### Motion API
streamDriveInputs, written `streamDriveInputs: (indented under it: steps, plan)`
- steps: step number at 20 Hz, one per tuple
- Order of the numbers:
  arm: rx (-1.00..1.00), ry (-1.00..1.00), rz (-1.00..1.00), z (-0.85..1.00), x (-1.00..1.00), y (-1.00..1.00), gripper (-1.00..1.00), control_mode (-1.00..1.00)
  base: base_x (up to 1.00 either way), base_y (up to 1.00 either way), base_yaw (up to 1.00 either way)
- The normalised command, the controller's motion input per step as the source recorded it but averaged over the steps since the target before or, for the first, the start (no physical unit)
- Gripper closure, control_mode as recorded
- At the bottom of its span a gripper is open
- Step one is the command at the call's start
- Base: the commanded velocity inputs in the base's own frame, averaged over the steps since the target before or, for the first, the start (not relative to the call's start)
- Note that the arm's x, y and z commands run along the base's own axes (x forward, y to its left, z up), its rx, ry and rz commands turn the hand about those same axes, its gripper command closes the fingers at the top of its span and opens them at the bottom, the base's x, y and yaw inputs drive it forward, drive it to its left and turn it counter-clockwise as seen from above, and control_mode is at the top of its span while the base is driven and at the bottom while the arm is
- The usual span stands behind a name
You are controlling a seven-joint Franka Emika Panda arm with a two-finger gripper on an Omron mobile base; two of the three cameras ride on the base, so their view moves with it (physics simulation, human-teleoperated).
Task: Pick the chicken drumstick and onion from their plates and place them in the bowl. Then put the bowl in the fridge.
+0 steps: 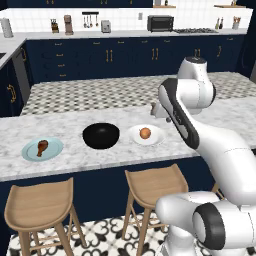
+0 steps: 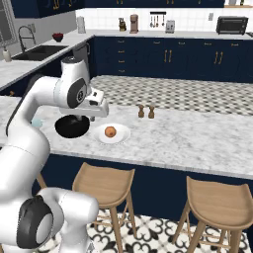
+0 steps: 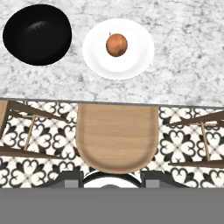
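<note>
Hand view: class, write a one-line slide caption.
Onion on white plate beside black bowl, wooden stool below.

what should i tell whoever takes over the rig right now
Gripper: in the hand view only the finger tips show at the bottom edge, nothing between them; open or shut cannot be told.
Things: chicken drumstick lies on the light blue plate; onion sits on the white plate; black bowl stands between the plates on the marble counter, with nothing in it.
Done: nothing yet.
Left: move drumstick and onion into the bowl, then carry the bowl to the fridge.
</note>
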Motion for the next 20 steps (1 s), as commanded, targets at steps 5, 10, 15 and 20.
streamDriveInputs:
  steps: [5, 10, 15, 20]
  plan:
    - [0.01, 0.02, 0.00, -0.18, 0.50, 0.12, -1.00, -1.00, 0.00, 0.00, 0.00]
    - [0.01, 0.18, 0.01, -0.43, 1.00, 0.15, -1.00, -1.00, 0.00, 0.00, 0.00]
    - [0.00, 0.24, 0.00, -0.44, 1.00, -0.04, -1.00, -1.00, 0.00, 0.00, 0.00]
    - [0.00, 0.20, 0.00, -0.35, 0.94, -0.05, -1.00, -1.00, 0.00, 0.00, 0.00]
